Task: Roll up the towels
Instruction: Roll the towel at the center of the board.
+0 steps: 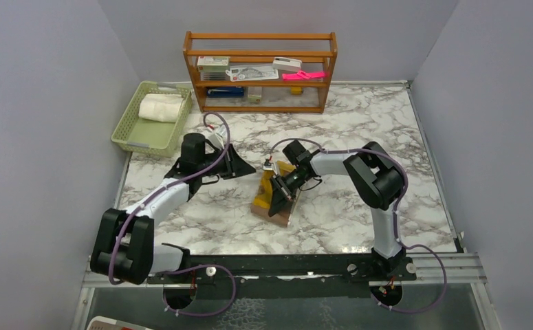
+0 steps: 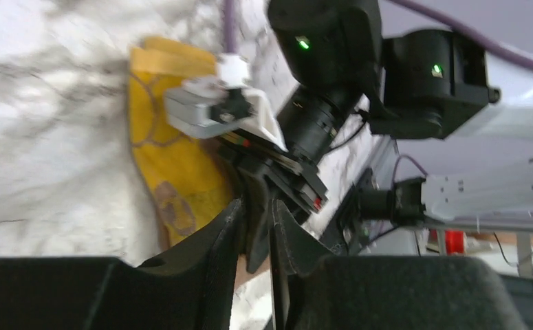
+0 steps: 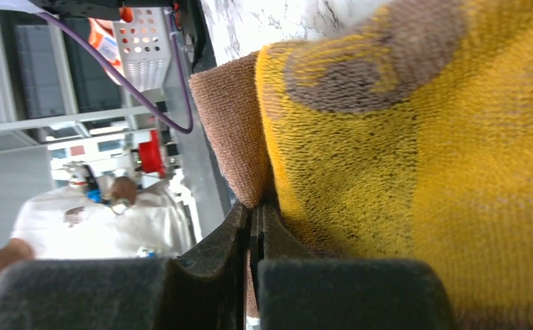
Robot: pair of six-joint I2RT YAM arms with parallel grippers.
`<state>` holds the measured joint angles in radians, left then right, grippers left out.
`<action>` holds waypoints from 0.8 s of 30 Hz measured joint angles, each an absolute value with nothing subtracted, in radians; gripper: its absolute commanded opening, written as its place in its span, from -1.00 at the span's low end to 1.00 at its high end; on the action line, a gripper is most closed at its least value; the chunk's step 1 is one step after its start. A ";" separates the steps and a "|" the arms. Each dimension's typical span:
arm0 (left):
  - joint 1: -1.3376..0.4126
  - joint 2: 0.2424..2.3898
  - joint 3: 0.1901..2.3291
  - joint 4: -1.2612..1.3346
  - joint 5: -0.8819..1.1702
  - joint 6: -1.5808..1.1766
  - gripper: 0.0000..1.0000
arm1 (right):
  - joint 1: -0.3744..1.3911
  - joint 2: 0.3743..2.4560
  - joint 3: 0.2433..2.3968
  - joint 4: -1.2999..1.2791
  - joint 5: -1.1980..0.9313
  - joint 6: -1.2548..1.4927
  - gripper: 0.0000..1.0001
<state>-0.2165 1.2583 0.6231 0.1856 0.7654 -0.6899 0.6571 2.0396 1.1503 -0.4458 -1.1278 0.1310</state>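
Overhead, illegible labels beyond brown towel.

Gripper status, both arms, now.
Left gripper: fingers nearly together; whether it is fully shut cannot be told.
Right gripper: shut on the edge of the brown and yellow towel.

Right hand pinched tight; left hand narrowly parted.

Two towels, one basket, one shelf
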 measured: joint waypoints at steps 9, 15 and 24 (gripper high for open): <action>-0.426 1.460 0.626 0.272 0.791 -0.741 -0.80 | 0.654 2.127 1.122 -0.417 -1.224 0.199 -0.98; -0.426 1.490 0.626 0.307 0.798 -0.761 -0.82 | 0.643 2.127 1.105 -0.400 -1.228 0.217 -0.98; -0.448 1.549 0.596 0.336 0.844 -0.764 -0.88 | 0.632 2.124 1.095 -0.393 -1.228 0.237 -0.98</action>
<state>-0.4477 1.5486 0.5961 0.3355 0.8436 -0.7639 0.6323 2.1242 1.0946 -0.3927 -1.2282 0.2371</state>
